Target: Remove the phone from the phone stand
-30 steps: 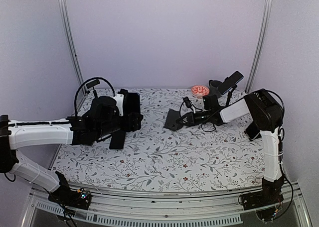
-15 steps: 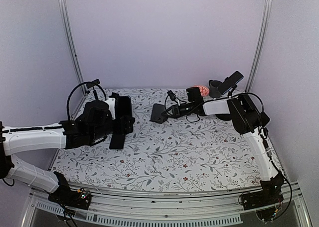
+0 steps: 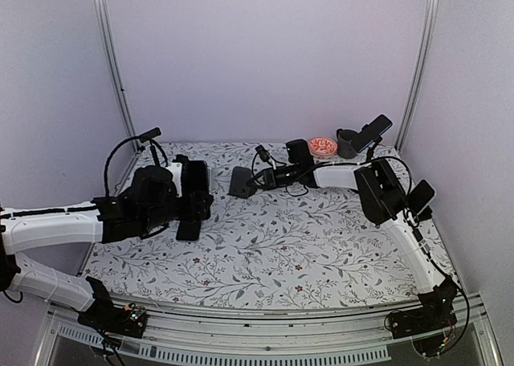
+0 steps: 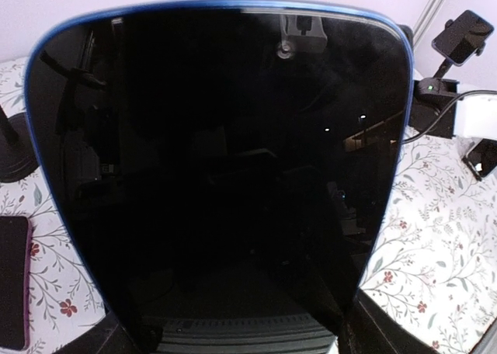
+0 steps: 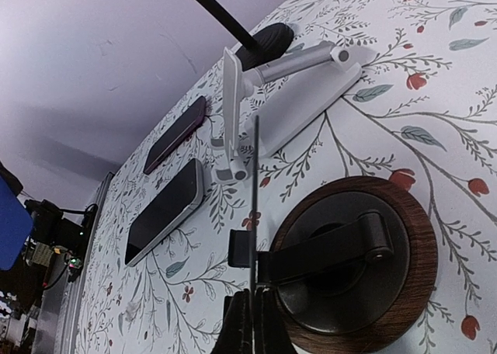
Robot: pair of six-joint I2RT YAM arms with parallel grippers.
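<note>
- Phone (image 4: 217,175): blue-edged slab, glass face toward the wrist camera, grasped by the left end effector (image 3: 191,199) above the desk's (image 3: 321,246) left side, apart from the stand (image 5: 342,284).
- Right end effector (image 5: 252,319): clenched on the stand at its thin edge.
- Handling, as judged: rigid, fairly light, fragile; the glass is likely slippery, so hold it across the long side edges.
</note>
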